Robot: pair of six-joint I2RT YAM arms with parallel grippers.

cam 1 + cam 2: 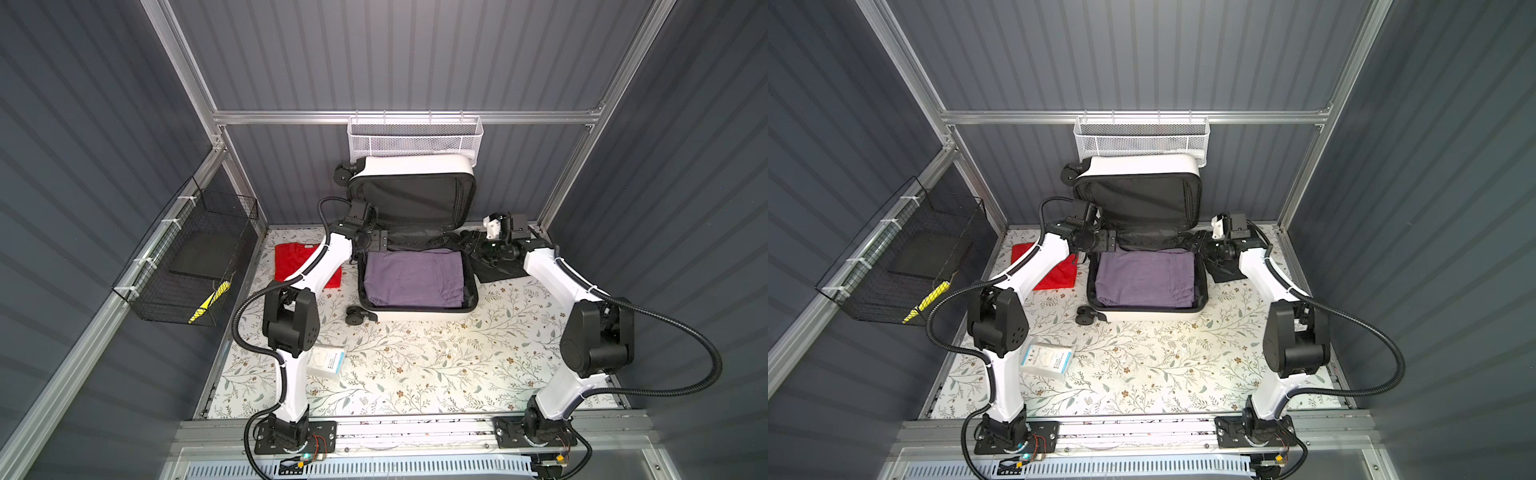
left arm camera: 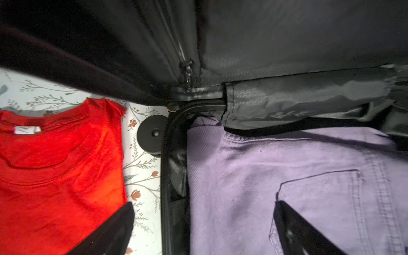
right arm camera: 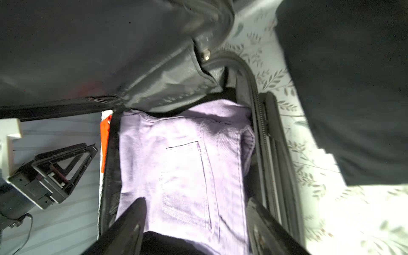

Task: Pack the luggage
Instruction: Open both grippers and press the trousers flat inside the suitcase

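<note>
The left gripper (image 2: 204, 206) was seen with its jaws spread wide and nothing between them, over the far left corner of the luggage (image 1: 415, 314); its fingers (image 2: 110, 229) were set astride the zipped rim, one seen against the red T-shirt (image 2: 59, 176), the other against the purple trousers (image 2: 287, 176). The right gripper (image 3: 196, 206) was likewise found parted, less widely, with nothing gripped, above the trousers at the far right corner; a dark shape at the root of its fingers could not be identified. In both top views the two grippers were placed at either end of the hinge line.

The luggage was laid open at the back middle of the floral table cover (image 1: 415, 374); the lower half was laid flat with the folded trousers inside, and the lid was stood upright below a white mesh basket (image 1: 415, 141); a black lining flap (image 2: 309, 97) was draped across the hinge.

The T-shirt was spread on the cover just left of the case; a white neck label (image 2: 26, 130) was sewn in, its print too blurred to be read; a black garment (image 1: 498, 272) was laid to the right. A white box (image 1: 326, 361) printed in blue was set by the left arm, its writing too small to be read; a black wire basket (image 1: 187, 257) was hung on the left wall.
</note>
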